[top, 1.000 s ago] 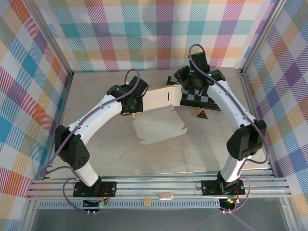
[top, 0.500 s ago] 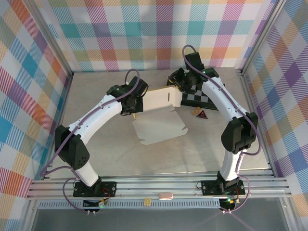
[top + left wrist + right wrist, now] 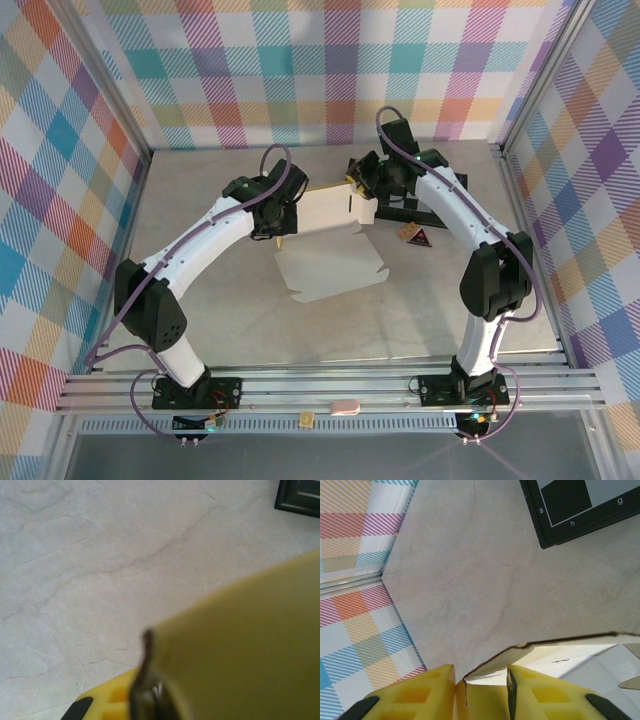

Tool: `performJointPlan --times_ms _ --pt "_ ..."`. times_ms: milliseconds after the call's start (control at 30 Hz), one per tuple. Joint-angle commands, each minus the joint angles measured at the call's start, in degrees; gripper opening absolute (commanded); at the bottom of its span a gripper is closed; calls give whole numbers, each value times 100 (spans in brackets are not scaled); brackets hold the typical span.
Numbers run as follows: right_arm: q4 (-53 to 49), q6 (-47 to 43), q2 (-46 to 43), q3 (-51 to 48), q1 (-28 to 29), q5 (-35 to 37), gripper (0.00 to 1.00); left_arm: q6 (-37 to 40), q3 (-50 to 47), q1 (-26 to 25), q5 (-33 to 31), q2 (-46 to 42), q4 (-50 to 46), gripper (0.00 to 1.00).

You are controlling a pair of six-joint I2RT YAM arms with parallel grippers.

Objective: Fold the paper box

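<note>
The top view shows the whole layout. The paper box (image 3: 330, 265) sits in the middle of the table (image 3: 200, 310), between the two arms. It is partly unfolded, with one broad panel lying flat on the near side and a second panel raised behind it on the far side. The long edges of both panels run left to right. The flat panel is slightly skewed, its right end a little farther away. The raised panel faces up and toward the near side and has a thin slot near its right end.

The left gripper (image 3: 284, 224) meets the left edge of that raised panel, and the right gripper (image 3: 362, 188) is at its far right corner. The checkered board (image 3: 398, 208) lies just right of the box, mostly under the right arm. Two small pieces (image 3: 415, 235) rest on the table just near of it.

The wrist cameras show the grips, which the top view cannot resolve. On the left wrist, the left gripper (image 3: 142, 700) is clamped on the paper box (image 3: 240, 650). The mustard sheet fills the lower right, and a corner of the board (image 3: 300, 500) shows at the top right.

On the right wrist, the yellow fingers (image 3: 420, 690) of the right gripper (image 3: 481, 682) stand apart, with a folded corner of the paper box (image 3: 555, 655) between them. I cannot tell whether they press on it. The board (image 3: 570, 505) lies beyond on the marbled table.
</note>
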Motion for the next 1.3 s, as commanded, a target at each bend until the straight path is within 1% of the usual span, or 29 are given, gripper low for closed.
performJointPlan --times_ms 0,67,167,267,467,500,533,600,667,700,733,833,867,933,1033,1100,1167,1267 --pt "316 430 -308 -109 40 -144 25 31 82 4 118 -43 56 0" --pt "522 619 -363 -227 45 -144 19 27 82 3 113 -56 61 0" --pt "787 908 -447 -425 36 -150 16 34 74 -4 129 -64 75 0" --pt "1001 1206 -522 -629 41 -161 9 19 65 -6 133 -71 79 0" --pt "1198 1467 -667 -832 44 -109 5 -9 59 -11 136 -92 131 0" --pt "1216 1472 -688 -860 31 -113 5 -2 60 -9 134 -89 141 0" --pt "1242 1463 -716 -882 13 -145 8 -7 64 -7 137 -97 153 0" --pt "1252 1313 -830 -948 -68 -205 28 7 80 -6 137 -85 158 0" --pt "1044 931 -1080 -1028 -168 -102 40 32 108 -6 123 -89 150 0" --pt "862 672 -1277 -1123 -228 -3 44 52 117 -6 121 -89 151 0" --pt "743 475 -1462 -1263 -279 77 46 83 117 -6 118 -97 158 0" --pt "705 -58 -2152 -2033 -448 211 48 128 117 -6 118 -102 197 0" --pt "702 -230 -2353 -2360 -487 237 46 143 119 -6 142 -97 212 0" --pt "863 -580 -2564 -2873 -502 174 39 167 139 -6 177 -80 232 0" --pt "1167 -954 -2538 -3345 -498 -58 33 264 162 -6 249 -70 288 0" --pt "1094 -1257 -2353 -3331 -498 -147 31 330 221 -6 278 -49 281 0" --pt "954 -1588 -2150 -3186 -493 -180 31 387 270 -6 315 -22 280 0" --pt "745 -1968 -1838 -2957 -490 -125 34 405 293 -6 386 -1 289 0"
